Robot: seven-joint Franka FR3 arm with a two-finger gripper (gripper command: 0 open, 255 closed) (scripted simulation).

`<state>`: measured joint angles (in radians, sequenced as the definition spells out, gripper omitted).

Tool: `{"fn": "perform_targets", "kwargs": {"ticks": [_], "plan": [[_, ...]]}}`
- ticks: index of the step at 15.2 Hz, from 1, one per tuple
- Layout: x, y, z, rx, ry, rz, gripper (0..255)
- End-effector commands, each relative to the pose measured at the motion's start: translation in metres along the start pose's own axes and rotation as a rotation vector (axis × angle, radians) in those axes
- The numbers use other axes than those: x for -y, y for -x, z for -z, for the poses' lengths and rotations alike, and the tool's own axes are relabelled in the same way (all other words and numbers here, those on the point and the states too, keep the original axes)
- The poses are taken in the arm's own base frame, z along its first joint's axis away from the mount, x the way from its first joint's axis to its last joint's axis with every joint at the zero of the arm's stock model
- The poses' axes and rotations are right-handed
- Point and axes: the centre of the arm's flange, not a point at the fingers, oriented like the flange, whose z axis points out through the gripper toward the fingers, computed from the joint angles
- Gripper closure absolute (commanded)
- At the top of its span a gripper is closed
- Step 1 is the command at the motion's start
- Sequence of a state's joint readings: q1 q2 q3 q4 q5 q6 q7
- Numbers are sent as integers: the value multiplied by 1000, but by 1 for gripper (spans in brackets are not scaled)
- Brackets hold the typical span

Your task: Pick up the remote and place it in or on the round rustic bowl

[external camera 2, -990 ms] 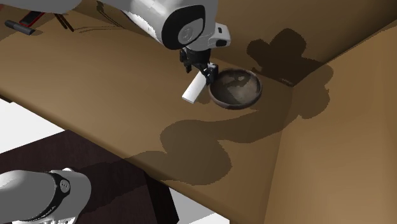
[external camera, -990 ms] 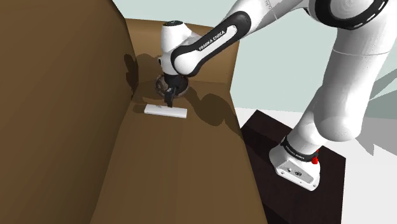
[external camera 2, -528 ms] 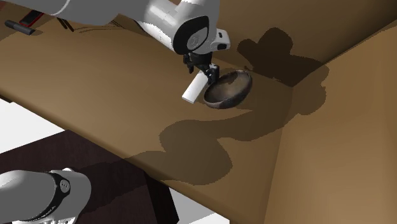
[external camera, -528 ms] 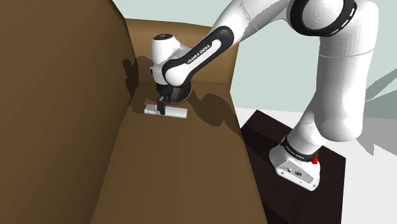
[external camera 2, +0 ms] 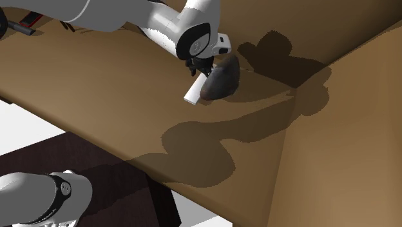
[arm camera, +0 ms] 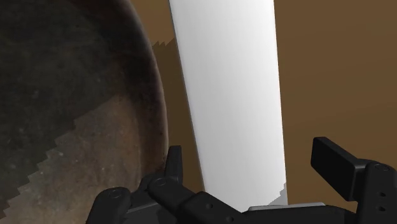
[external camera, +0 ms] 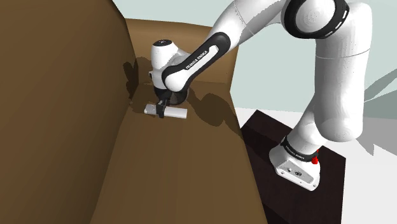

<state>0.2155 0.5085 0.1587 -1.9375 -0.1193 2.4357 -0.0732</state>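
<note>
A: Where is the flat white rectangular remote (external camera: 177, 114)?

B: Left of centre in the upper part of the shoulder view, lying on the brown surface (external camera: 178, 172). It is just beside the round, dark, mottled bowl (external camera 2: 223, 78), which stands steeply tilted in the second exterior view.

A: And the black two-finger gripper (external camera 2: 196, 76)?

B: Down over the remote, jaws apart and straddling it. In the wrist view one finger (arm camera: 337, 167) stands clear of the remote's edge. The other sits between remote and bowl. Nothing is clasped.

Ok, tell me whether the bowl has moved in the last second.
Yes. The bowl has tipped up on edge and shifted toward the second exterior view's left, away from the brown surface's fold.
</note>
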Motion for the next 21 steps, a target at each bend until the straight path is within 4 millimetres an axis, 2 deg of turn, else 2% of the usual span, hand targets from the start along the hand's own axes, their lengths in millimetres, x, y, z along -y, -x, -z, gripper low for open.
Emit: {"fn": "perform_targets", "kwargs": {"ticks": [1,3,4,13,21], "plan": [[-6,4,-6,11,2,-9,0],[-6,4,-6,11,2,-9,0],[-5,4,-7,12,1,-9,255],[-6,4,-6,11,2,-9,255],[-6,4,36,11,2,-9,255]]}}
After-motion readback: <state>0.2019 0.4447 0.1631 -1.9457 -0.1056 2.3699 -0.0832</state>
